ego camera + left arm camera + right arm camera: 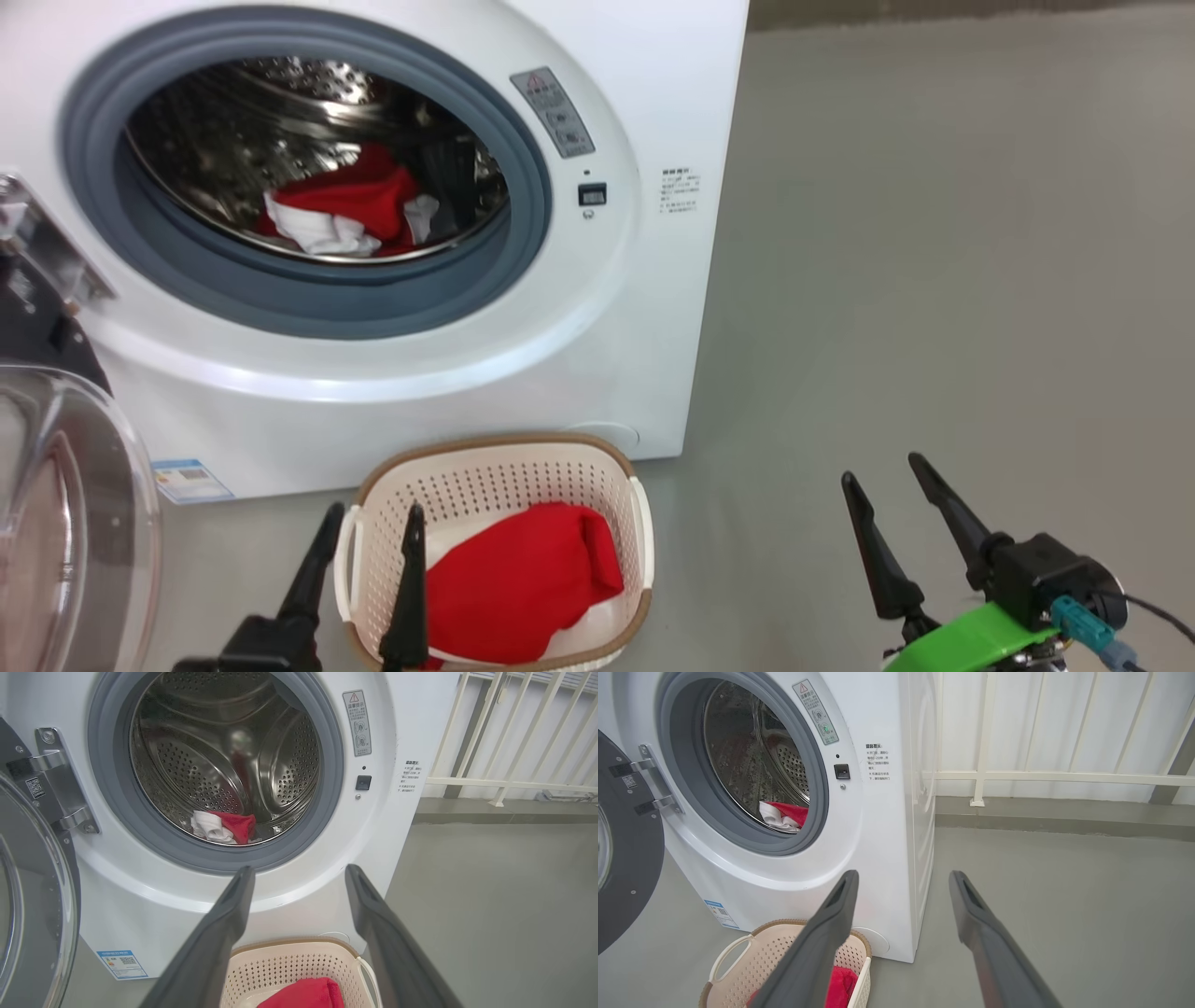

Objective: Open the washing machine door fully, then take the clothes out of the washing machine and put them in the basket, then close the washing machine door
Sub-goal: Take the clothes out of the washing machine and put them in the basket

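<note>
The washing machine (597, 355) is white, with a grey rubber ring (308, 303) and a shiny steel drum (224, 140) dotted with holes. The clothes (359, 198) are red and white (one plain red piece, lower centre). The basket (485, 485) is cream, perforated, brown-rimmed; the floor (934, 280) grey.

Warning-triangle sticker (357, 723) on washing machine (140, 914)

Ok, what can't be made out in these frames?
Clothes in the washing machine: left wrist view, the grey ring hides the pile's lower part.
Basket bottom: head view, mostly covered by the red garment.
Door: every view, cut off by the left edge.
Warning label text: every view, too small.
</note>
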`<state>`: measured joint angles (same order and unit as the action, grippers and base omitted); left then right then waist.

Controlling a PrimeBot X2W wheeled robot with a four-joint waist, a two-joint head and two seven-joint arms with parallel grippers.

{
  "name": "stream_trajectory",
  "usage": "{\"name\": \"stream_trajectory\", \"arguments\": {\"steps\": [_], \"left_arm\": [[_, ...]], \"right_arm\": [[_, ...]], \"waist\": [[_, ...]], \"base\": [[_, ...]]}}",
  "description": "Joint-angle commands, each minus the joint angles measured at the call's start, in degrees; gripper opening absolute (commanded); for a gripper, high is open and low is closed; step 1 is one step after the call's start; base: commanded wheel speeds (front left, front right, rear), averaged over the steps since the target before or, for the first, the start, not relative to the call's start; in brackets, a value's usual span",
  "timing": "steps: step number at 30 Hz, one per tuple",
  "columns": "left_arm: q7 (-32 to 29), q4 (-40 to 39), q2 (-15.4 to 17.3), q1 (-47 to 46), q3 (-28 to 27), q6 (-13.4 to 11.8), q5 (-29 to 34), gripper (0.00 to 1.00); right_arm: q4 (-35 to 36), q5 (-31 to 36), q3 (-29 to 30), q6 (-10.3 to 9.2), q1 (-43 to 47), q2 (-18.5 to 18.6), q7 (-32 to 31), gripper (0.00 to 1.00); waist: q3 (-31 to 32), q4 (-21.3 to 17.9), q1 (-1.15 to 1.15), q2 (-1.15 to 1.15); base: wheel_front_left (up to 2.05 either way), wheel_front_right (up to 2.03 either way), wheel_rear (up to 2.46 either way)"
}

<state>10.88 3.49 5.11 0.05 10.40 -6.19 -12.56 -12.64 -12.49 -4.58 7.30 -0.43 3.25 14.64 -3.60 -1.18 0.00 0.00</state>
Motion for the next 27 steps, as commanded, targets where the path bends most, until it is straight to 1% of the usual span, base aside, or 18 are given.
{"name": "stream_trajectory", "arguments": {"steps": [1, 12, 27], "left_arm": [[0.0, -1.9, 1.0, -0.3, -1.7, -0.6, 0.5, 1.0], [-1.7, -4.4, 1.7, 4.1, -1.7, -1.9, 0.1, 1.0], [-2.0, -5.3, 2.1, 5.0, -1.5, -2.6, -0.4, 1.0]], "right_arm": [[1.2, 0.8, -1.1, 0.19, -0.3, 0.1, 0.4, 1.0], [1.4, 1.6, 0.1, 0.19, 2.7, -0.2, 0.4, 1.0], [2.2, 1.3, 0.5, 0.19, 3.5, -0.4, 0.2, 1.0]], "waist": [[1.2, 0.3, 0.0, 0.0], [3.7, 1.0, 0.0, 0.0], [3.9, 0.7, 0.0, 0.0]], "base": [[0.0, 0.0, 0.0], [0.0, 0.0, 0.0], [0.0, 0.0, 0.0]]}}
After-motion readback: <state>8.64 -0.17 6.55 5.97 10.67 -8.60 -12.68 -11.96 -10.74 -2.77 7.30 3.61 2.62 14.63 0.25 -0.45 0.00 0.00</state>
